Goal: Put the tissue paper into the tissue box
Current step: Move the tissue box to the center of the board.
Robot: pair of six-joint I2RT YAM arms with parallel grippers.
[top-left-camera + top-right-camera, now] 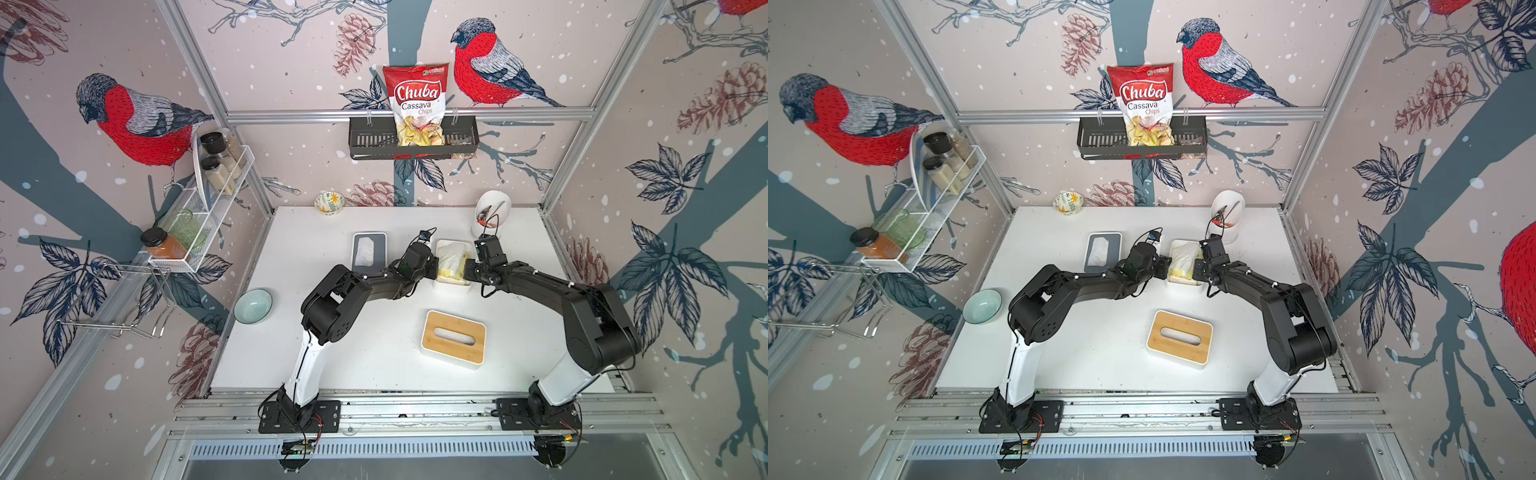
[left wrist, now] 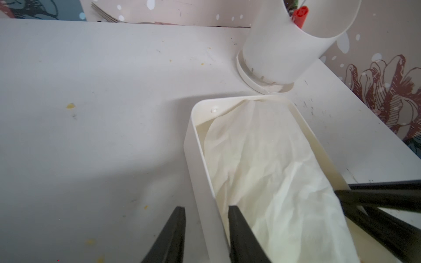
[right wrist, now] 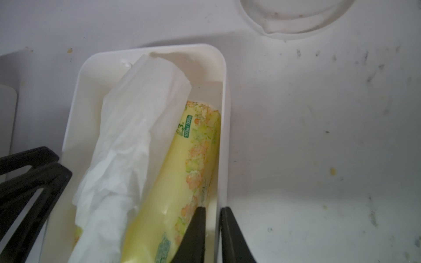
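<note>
**Pack in box, lid off**

The box [image 1: 453, 281] sits open on the table [image 1: 374, 365], right of centre and a bit below the middle in both top views. The tissue pack [image 1: 452, 259] is inside it. In the right wrist view the yellow printed wrapper lies slanted along the box, with a loose white sheet bunched over it and reaching the far corner. The pack looks tilted rather than flat on the bottom, though I can't say for sure.

The left pincer [image 2: 206, 208] is open and holds nothing. It straddles one long wall of the box, one finger outside and one inside next to the tissue, with a clear gap to the wall. The right pincer [image 3: 213, 208] straddles the opposite long wall, its jaws almost together. I can't tell if it's pinching the wall or just short of it.

The lid [image 1: 454, 336], wood top with a slot, lies flat on the table below the box in the frame, well apart from it, and neither pincer touches it.

My read is that the main step is done, since the tissue is in the box. What's likely left is pressing the pack level, feeding a sheet up and fitting the lid. With a pincer at each wall, this looks like steadying or shifting the box.
</note>
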